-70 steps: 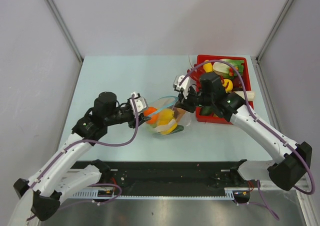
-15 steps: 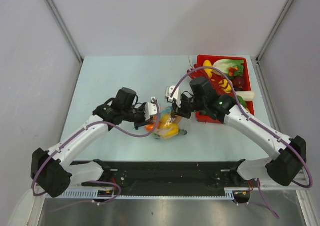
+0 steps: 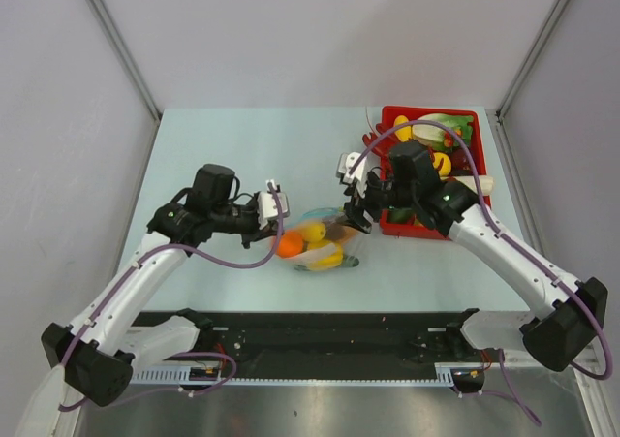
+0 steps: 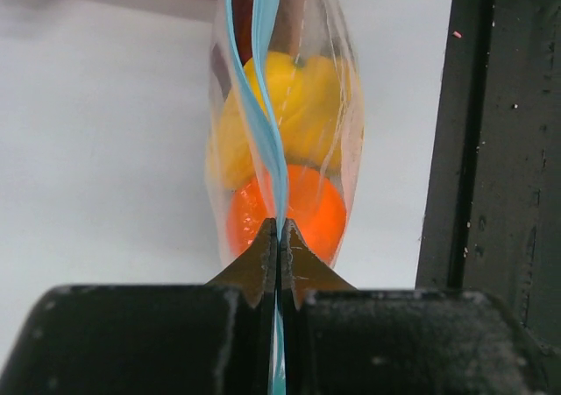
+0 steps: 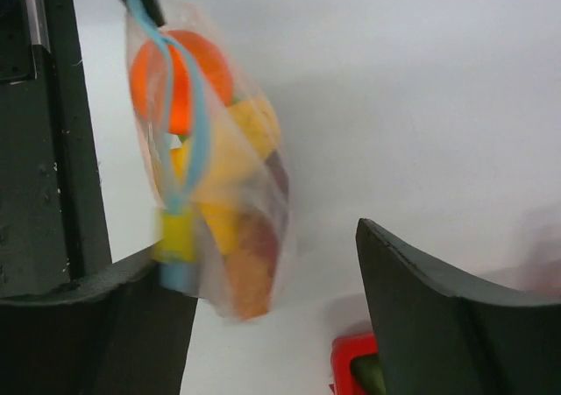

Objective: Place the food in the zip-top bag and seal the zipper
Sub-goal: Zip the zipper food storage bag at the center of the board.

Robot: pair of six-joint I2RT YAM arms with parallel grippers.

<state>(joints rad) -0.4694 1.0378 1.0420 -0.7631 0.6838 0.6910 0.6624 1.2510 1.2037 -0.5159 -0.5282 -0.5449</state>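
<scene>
Sealing step: left claw [image 4: 279, 242] pinched shut on the zipper [image 4: 263, 97] at one end of the zip-top bag [image 3: 327, 243], food [image 4: 294, 106] inside, over the bench [image 3: 223, 146] between the arms; right claw [image 5: 263, 264] gapes empty beside it — next, I judge, pinch and run along the parted strip.

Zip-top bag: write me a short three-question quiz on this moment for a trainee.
1. True or false: the left end effector is shut on the zipper.
2. Beyond that pinch, the zipper's two strips are A: pressed together all along; B: parted; C: torn off.
3. Fill in: the right end effector, by the zip-top bag, has its jaws ____.
Key: 1 true; 2 B; 3 open.
</scene>
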